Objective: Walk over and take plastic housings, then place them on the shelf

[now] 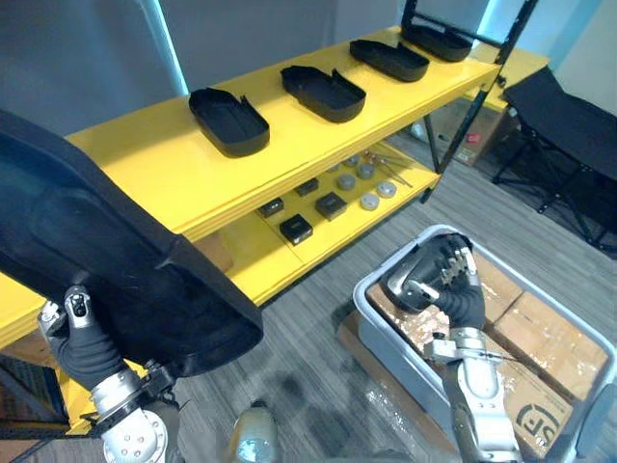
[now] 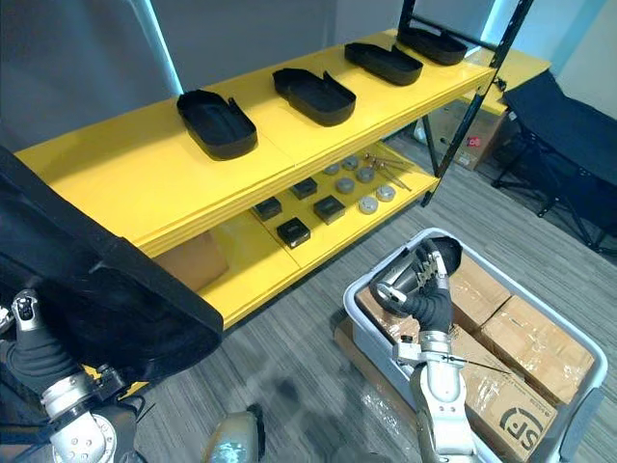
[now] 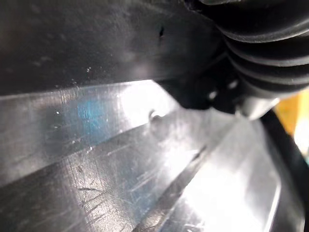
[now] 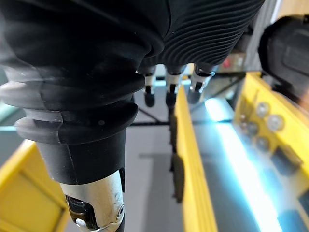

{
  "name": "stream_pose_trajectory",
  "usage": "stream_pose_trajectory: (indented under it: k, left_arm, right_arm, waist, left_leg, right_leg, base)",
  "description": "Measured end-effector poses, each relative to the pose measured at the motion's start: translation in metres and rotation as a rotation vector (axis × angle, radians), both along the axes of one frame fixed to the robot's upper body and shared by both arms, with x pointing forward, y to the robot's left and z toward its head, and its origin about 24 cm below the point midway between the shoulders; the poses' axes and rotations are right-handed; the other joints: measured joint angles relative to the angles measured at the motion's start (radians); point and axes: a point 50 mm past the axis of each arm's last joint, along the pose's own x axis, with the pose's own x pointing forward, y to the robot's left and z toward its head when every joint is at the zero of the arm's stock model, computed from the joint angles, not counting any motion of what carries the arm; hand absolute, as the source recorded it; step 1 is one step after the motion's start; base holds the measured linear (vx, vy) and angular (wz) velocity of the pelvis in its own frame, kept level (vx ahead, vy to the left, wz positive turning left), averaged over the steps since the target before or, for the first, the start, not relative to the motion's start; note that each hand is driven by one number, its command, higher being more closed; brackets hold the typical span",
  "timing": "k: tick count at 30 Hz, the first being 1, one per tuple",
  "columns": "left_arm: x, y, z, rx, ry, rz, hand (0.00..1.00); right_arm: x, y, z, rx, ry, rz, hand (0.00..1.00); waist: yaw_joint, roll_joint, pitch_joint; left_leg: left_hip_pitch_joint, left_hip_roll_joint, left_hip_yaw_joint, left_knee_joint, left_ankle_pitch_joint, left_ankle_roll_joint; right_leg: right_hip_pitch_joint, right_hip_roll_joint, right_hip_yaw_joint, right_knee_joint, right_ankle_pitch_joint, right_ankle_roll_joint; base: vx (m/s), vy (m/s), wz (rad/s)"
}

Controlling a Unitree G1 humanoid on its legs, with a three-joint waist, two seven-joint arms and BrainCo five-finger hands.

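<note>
A large black housing point(image 1: 116, 251) sat at the lower left of the head views, so near that the picture's edge cut it off. It hid most of the left hand point(image 1: 85, 340), whose dark ribbed cover showed just below it; how that hand gripped the housing could not be told. In the left wrist view the housing's glossy surface lay right beside the cover, too close to make out more.

Four more stood in a row, apart from one another, on the top board of the yellow shelf point(image 1: 145, 169): the nearest housing point(image 1: 228, 121), the second housing point(image 1: 323, 93), the third housing point(image 1: 388, 59) and the farthest housing point(image 1: 439, 40), beside a black post point(image 1: 408, 17). On the lower board lay small black blocks point(image 1: 296, 228) and grey round pieces point(image 1: 370, 201), too small to identify.

The right hand point(image 1: 436, 285) hung over a grey bin point(image 1: 364, 304) of cardboard boxes point(image 1: 549, 333), its fingers spread open and holding nothing
</note>
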Motion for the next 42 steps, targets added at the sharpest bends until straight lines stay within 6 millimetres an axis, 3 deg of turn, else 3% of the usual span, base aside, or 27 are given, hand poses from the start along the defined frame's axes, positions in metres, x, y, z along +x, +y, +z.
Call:
stream_pose_trajectory:
  k: [3, 4, 5, 7, 8, 9, 10, 12, 15, 16, 17, 19, 21, 24, 28, 31, 32, 33, 34, 35, 36, 37, 38, 42]
  left_arm:
    - [-0.004, 0.002, 0.006, 0.024, -0.020, 0.027, 1.00]
    - [-0.003, 0.002, 0.008, 0.035, -0.030, 0.028, 1.00]
    - [-0.002, 0.002, 0.010, 0.059, -0.032, 0.029, 1.00]
    - [-0.003, 0.004, 0.014, 0.086, -0.039, 0.035, 1.00]
    - [-0.004, 0.007, 0.016, 0.114, -0.040, 0.044, 1.00]
    - [-0.003, 0.008, 0.019, 0.126, -0.048, 0.045, 1.00]
    - [0.001, 0.008, 0.023, 0.139, -0.073, 0.040, 1.00]
    - [0.005, 0.009, 0.027, 0.141, -0.096, 0.039, 1.00]
    - [0.014, 0.009, 0.027, 0.125, -0.111, 0.042, 1.00]
    - [0.018, 0.009, 0.027, 0.115, -0.110, 0.042, 1.00]
    - [0.022, 0.009, 0.025, 0.106, -0.103, 0.036, 1.00]
    - [0.031, -0.001, 0.016, 0.060, -0.078, -0.006, 1.00]
    - [0.032, -0.003, 0.017, 0.085, -0.076, -0.004, 1.00]
    - [0.031, -0.003, 0.016, 0.081, -0.072, 0.001, 1.00]
    - [0.031, -0.005, 0.016, 0.072, -0.085, 0.004, 1.00]
    - [0.035, -0.015, 0.016, 0.058, -0.088, -0.047, 1.00]
    - [0.037, -0.019, 0.016, 0.062, -0.088, -0.082, 1.00]
    - [0.037, -0.022, 0.017, 0.071, -0.092, -0.108, 1.00]
    - [0.037, -0.022, 0.017, 0.077, -0.096, -0.118, 1.00]
    - [0.037, -0.024, 0.017, 0.082, -0.102, -0.139, 1.00]
    - [0.038, -0.028, 0.018, 0.082, -0.109, -0.171, 1.00]
    - [0.039, -0.030, 0.018, 0.085, -0.114, -0.187, 1.00]
    - [0.039, -0.030, 0.017, 0.092, -0.108, -0.197, 1.00]
    - [0.038, -0.024, 0.007, 0.072, -0.053, -0.210, 1.00]
  right_arm:
    - [0.000, 0.002, -0.002, 0.016, 0.007, -0.012, 0.00]
    - [-0.001, 0.002, -0.005, 0.021, 0.017, -0.017, 0.00]
    - [-0.003, 0.002, -0.007, 0.028, 0.026, -0.031, 0.00]
    - [-0.004, 0.003, -0.007, 0.038, 0.020, -0.037, 0.00]
    - [-0.005, 0.005, -0.005, 0.055, -0.004, -0.043, 0.00]
    - [-0.005, 0.006, -0.003, 0.060, -0.023, -0.043, 0.00]
    - [-0.004, 0.006, 0.001, 0.053, -0.052, -0.041, 0.00]
    - [-0.002, 0.005, 0.004, 0.046, -0.074, -0.038, 0.00]
    - [0.004, 0.003, 0.013, 0.013, -0.108, -0.015, 0.00]
    - [0.005, -0.001, 0.015, 0.001, -0.119, -0.018, 0.00]
    - [0.004, -0.007, 0.018, -0.011, -0.131, -0.032, 0.00]
    - [0.005, -0.029, 0.027, -0.080, -0.156, -0.076, 0.00]
    - [0.008, -0.039, 0.036, -0.116, -0.183, -0.092, 0.00]
    - [0.014, -0.041, 0.048, -0.097, -0.233, -0.073, 0.00]
    - [0.016, -0.032, 0.053, -0.060, -0.286, -0.011, 0.00]
    - [0.012, -0.029, 0.046, -0.028, -0.269, -0.019, 0.00]
    - [0.009, -0.028, 0.043, -0.014, -0.258, -0.037, 0.00]
    - [0.004, -0.028, 0.043, 0.002, -0.262, -0.057, 0.00]
    - [0.003, -0.027, 0.042, 0.013, -0.267, -0.067, 0.00]
    - [0.001, -0.025, 0.041, 0.028, -0.264, -0.075, 0.00]
    - [-0.001, -0.026, 0.041, 0.014, -0.263, -0.088, 0.00]
    - [-0.001, -0.026, 0.041, -0.001, -0.268, -0.094, 0.00]
    - [-0.001, -0.023, 0.042, -0.010, -0.275, -0.093, 0.00]
    - [0.002, -0.006, 0.038, -0.033, -0.274, -0.046, 0.00]
  waist:
    - [0.003, -0.001, 0.008]
    - [0.000, 0.004, 0.007]
    - [0.000, 0.004, 0.008]
    - [0.000, -0.006, 0.013]
    - [-0.003, -0.010, 0.015]
    - [-0.007, -0.017, 0.011]
    - [-0.013, -0.021, 0.009]
    - [-0.024, -0.022, 0.008]
    - [-0.040, -0.020, 0.004]
    - [-0.047, -0.027, -0.001]
    - [-0.066, -0.038, -0.007]
    - [-0.072, 0.030, -0.038]
    - [-0.073, 0.054, -0.052]
    - [-0.069, 0.058, -0.057]
    - [-0.054, 0.053, -0.072]
    - [-0.060, 0.042, -0.072]
    - [-0.061, 0.037, -0.073]
    - [-0.071, 0.037, -0.075]
    - [-0.073, 0.038, -0.075]
    - [-0.080, 0.038, -0.075]
    - [-0.091, 0.037, -0.076]
    - [-0.091, 0.037, -0.076]
    - [-0.081, 0.022, -0.076]
    - [-0.078, 0.017, -0.079]
  left_leg:
    - [-0.002, -0.037, -0.009, 0.031, -0.048, 0.024]
    - [0.002, -0.041, -0.027, 0.034, -0.058, 0.037]
    - [0.019, -0.043, -0.044, 0.016, -0.060, 0.041]
    - [0.048, -0.046, -0.050, -0.015, -0.058, 0.044]
    - [0.085, -0.047, -0.062, -0.065, -0.044, 0.067]
    - [0.096, -0.038, -0.076, -0.087, -0.039, 0.075]
    - [0.113, -0.030, -0.094, -0.115, -0.036, 0.078]
    - [0.143, -0.030, -0.104, -0.151, -0.032, 0.074]
    - [0.164, -0.030, -0.113, -0.169, -0.030, 0.051]
    - [0.160, -0.039, -0.131, -0.166, -0.036, 0.039]
    - [0.151, -0.055, -0.167, -0.161, -0.044, 0.026]
    - [0.140, -0.024, -0.216, -0.200, -0.036, 0.001]
    - [0.153, -0.008, -0.222, -0.240, -0.012, -0.024]
    - [0.217, 0.009, -0.217, -0.271, 0.002, -0.026]
    - [0.193, -0.008, -0.247, -0.282, 0.014, -0.021]
    - [0.189, -0.040, -0.218, -0.324, 0.082, 0.002]
    - [0.191, -0.056, -0.146, -0.347, 0.118, 0.048]
    - [0.190, -0.049, -0.017, -0.367, 0.104, 0.134]
    - [0.190, -0.038, 0.048, -0.371, 0.092, 0.156]
    - [0.189, 0.005, 0.185, -0.363, 0.092, 0.160]
    - [0.192, 0.011, 0.235, -0.363, 0.124, 0.130]
    - [0.192, 0.001, 0.228, -0.369, 0.150, 0.082]
    - [0.200, -0.032, 0.222, -0.390, 0.160, 0.058]
    - [0.233, -0.065, 0.258, -0.417, 0.164, 0.062]
  right_leg:
    - [0.025, -0.032, -0.011, 0.028, 0.011, -0.010]
    - [-0.007, -0.045, 0.015, 0.125, 0.040, -0.054]
    - [-0.065, -0.055, 0.059, 0.245, 0.094, -0.137]
    - [-0.109, -0.060, 0.106, 0.326, 0.164, -0.194]
    - [-0.157, -0.050, 0.179, 0.398, 0.237, -0.174]
    - [-0.182, -0.017, 0.216, 0.422, 0.170, -0.150]
    - [-0.217, 0.050, 0.234, 0.412, 0.058, -0.140]
    - [-0.248, 0.114, 0.237, 0.323, 0.010, -0.147]
    - [-0.296, 0.188, 0.289, 0.129, 0.019, -0.147]
    - [-0.300, 0.209, 0.321, 0.041, 0.058, -0.147]
    - [-0.295, 0.222, 0.357, 0.003, 0.137, -0.124]
    - [-0.276, 0.253, 0.306, -0.034, 0.134, -0.140]
    - [-0.265, 0.263, 0.280, -0.038, 0.128, -0.151]
    - [-0.200, 0.279, 0.275, -0.047, 0.115, -0.171]
    - [-0.191, 0.265, 0.227, -0.064, 0.103, -0.170]
    - [-0.142, 0.213, 0.128, -0.082, 0.091, -0.162]
    - [-0.110, 0.179, 0.065, -0.090, 0.091, -0.163]
    - [-0.090, 0.158, 0.000, -0.087, 0.091, -0.163]
    - [-0.083, 0.149, -0.030, -0.081, 0.091, -0.163]
    - [-0.071, 0.132, -0.072, -0.062, 0.088, -0.161]
    - [-0.060, 0.109, -0.086, -0.035, 0.069, -0.140]
    - [-0.060, 0.096, -0.080, -0.018, 0.052, -0.125]
    - [-0.063, 0.068, -0.069, -0.003, 0.025, -0.107]
    - [-0.058, 0.048, -0.015, -0.045, 0.038, -0.084]
  base:
    - [0.08, 0.152, 0.25]
    - [0.09, 0.225, 0.47]
    - [0.06, 0.203, 0.39]
    - [0.07, 0.132, 0.22]
    - [0.14, 0.081, 0.23]
    - [0.22, 0.041, 0.42]
    - [0.20, -0.011, 0.36]
    - [0.15, -0.036, 0.31]
    - [0.17, -0.110, 0.23]
    - [0.18, -0.162, 0.64]
    - [0.19, -0.189, 0.83]
    - [0.24, -0.200, 0.65]
    - [0.23, -0.159, 0.30]
    - [0.13, -0.067, 0.16]
    - [0.04, -0.014, 0.33]
    - [-0.01, 0.028, 1.09]
    - [-0.02, 0.061, 1.78]
    - [-0.04, 0.084, 1.69]
    - [-0.03, 0.064, 1.60]
    - [-0.02, 0.076, 1.52]
    - [-0.01, 0.110, 1.39]
    - [-0.03, 0.174, 0.99]
    - [-0.04, 0.159, 0.39]
    - [-0.05, 0.131, -0.19]
